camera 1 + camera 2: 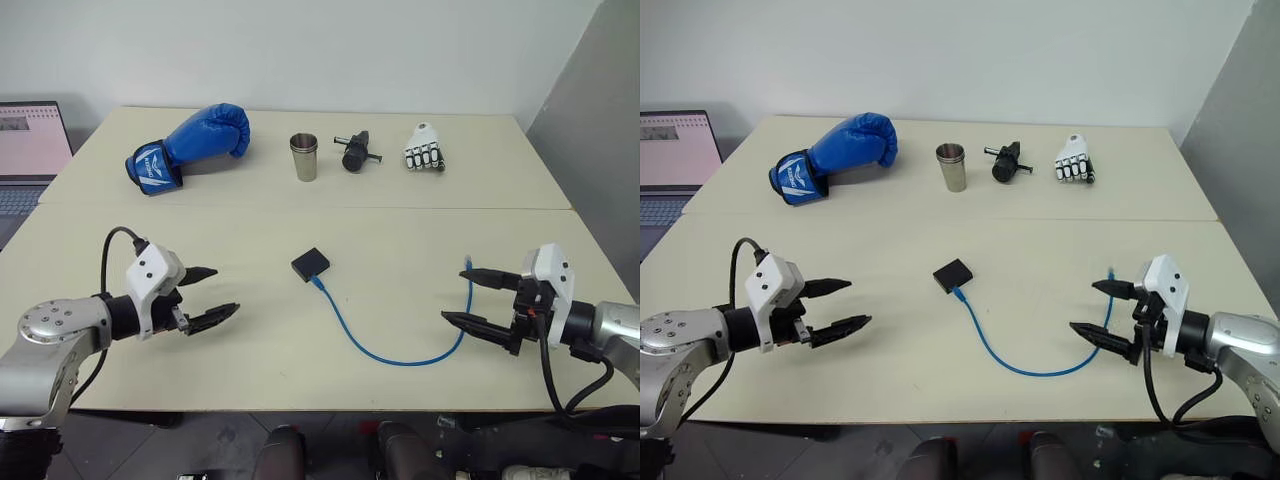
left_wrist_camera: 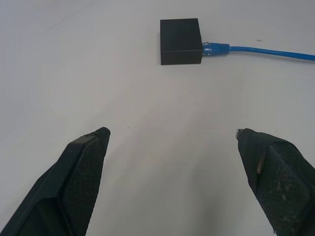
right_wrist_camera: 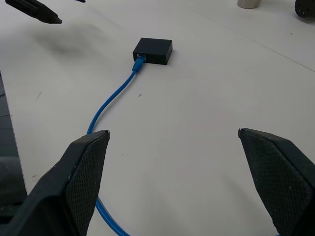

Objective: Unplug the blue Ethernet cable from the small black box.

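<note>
The small black box (image 1: 310, 264) lies flat near the middle of the pale table. The blue Ethernet cable (image 1: 385, 354) is plugged into the box's near edge, curves toward me and to the right, and ends with a loose plug (image 1: 467, 262) close to my right gripper. The plugged end (image 2: 215, 47) shows clearly in the left wrist view, as does the box (image 2: 180, 34). My left gripper (image 1: 209, 295) hovers open to the left of the box, holding nothing. My right gripper (image 1: 472, 298) hangs open at the right, straddling the cable's far stretch without gripping it.
Along the far half of the table (image 1: 420, 230) stand a blue boxing glove (image 1: 190, 146), a metal cup (image 1: 304, 157), a black cylindrical gadget with a side rod (image 1: 356, 151) and a white robotic hand (image 1: 424, 148). A laptop (image 1: 30, 150) sits beyond the table's left edge.
</note>
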Controlling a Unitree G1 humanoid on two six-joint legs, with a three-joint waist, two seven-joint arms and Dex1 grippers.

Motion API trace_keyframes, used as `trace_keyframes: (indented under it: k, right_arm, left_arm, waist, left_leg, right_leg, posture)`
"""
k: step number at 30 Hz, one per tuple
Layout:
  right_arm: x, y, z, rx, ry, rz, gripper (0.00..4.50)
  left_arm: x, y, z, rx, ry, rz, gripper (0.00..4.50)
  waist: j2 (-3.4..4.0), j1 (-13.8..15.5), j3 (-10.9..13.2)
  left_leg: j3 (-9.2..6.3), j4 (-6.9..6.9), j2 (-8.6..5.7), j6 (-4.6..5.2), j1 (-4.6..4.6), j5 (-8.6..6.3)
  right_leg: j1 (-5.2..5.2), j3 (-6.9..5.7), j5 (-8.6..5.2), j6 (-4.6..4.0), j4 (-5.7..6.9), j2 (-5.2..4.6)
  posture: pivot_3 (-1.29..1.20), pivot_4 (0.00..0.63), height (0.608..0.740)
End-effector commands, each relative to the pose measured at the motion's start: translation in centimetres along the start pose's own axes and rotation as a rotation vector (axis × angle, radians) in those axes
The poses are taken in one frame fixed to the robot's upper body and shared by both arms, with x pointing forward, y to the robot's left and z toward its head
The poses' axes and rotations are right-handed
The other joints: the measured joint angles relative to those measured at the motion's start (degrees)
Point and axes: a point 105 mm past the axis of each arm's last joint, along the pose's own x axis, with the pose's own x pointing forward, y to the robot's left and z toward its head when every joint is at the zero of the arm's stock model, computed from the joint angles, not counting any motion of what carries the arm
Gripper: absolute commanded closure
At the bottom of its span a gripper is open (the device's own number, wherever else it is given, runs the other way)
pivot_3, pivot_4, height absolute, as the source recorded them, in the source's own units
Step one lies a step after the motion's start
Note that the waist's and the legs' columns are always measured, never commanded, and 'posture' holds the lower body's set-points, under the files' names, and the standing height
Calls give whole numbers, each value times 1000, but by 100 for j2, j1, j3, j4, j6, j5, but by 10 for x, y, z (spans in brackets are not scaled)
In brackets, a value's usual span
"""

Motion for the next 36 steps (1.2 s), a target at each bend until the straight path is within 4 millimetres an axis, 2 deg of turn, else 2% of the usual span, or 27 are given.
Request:
trace_keyframes:
  k: [1, 6, 8, 12, 14, 17, 21, 26, 27, 33, 36]
  right_arm:
    - [4, 4, 11, -45, -16, 18, 98]
    - [16, 11, 11, -31, -8, 44, 98]
    - [27, 15, 10, -30, 1, 43, 98]
    - [63, 22, 4, -40, 6, 47, 98]
    - [87, 23, 3, -39, -4, 26, 98]
    - [112, 24, 1, -52, -9, -11, 98]
    - [161, 32, 1, -74, -11, -60, 98]
    - [199, 44, -7, -65, 18, -75, 98]
    - [203, 46, -8, -65, 18, -72, 98]
    - [218, 45, -11, -89, 39, -99, 98]
    - [219, 46, -13, -78, 47, -95, 665]
  left_arm:
    - [-3, -2, 12, 31, -36, -14, 105]
    - [-4, -15, 18, -9, -84, -124, 105]
    - [-4, -19, 14, 1, -46, -163, 105]
    - [-6, -25, 4, 44, 23, -228, 105]
    - [-6, -24, 5, 55, 26, -241, 105]
    - [-6, -23, 6, 60, 26, -256, 105]
    - [-2, -19, 9, 98, 28, -265, 105]
    - [4, -20, 12, 120, 18, -281, 105]
    - [4, -20, 12, 122, 17, -281, 105]
    - [5, -21, 12, 130, 14, -279, 105]
    - [4, -21, 11, 127, 10, -271, 99]
  waist:
    - [0, -1, 0]
    - [0, -1, 0]
    - [0, -12, 0]
    - [1, -40, 1]
    - [3, -37, 2]
    - [4, -17, 3]
    - [-1, -11, 1]
    - [-1, -11, 1]
    - [-1, -7, 1]
    - [-2, -20, 0]
    - [-2, -24, 0]
  left_leg:
    - [0, 0, 0, 0, 0, 0]
    - [-1, 0, 0, 0, -1, 0]
    - [0, 0, 0, 0, 0, 0]
    - [1, 0, 6, 0, 3, 0]
    - [1, -1, 5, 0, 2, 0]
    - [4, 1, 5, 0, -14, 0]
    - [10, 2, 4, 0, -18, 0]
    - [11, 1, 6, 0, -19, 0]
    - [13, 2, 6, 0, -20, 0]
    - [19, 2, 8, 0, -13, 0]
    - [13, 2, 11, 0, -11, 0]
  right_leg:
    - [0, 1, 0, 0, 0, 0]
    - [0, -1, 0, 0, 0, 0]
    - [0, 0, 0, 0, 0, 0]
    - [-3, 3, 0, -1, 2, 6]
    - [-8, 5, 0, -2, 6, 8]
    - [-29, 7, -1, -3, 16, 9]
    - [-42, 10, 0, -4, 27, 9]
    - [-50, 9, 0, -15, 39, 12]
    - [-50, 9, 12, -36, 38, 12]
    - [-49, 6, 13, -37, 42, 11]
    - [-49, 6, 13, -37, 46, 17]
  posture:
    - [0, 150, 740]
    - [0, 150, 740]
    - [0, 150, 740]
    - [0, 150, 740]
    - [0, 150, 740]
    - [0, 150, 740]
    - [0, 150, 740]
    - [0, 150, 740]
    - [0, 150, 740]
    - [0, 150, 740]
    - [0, 150, 740]
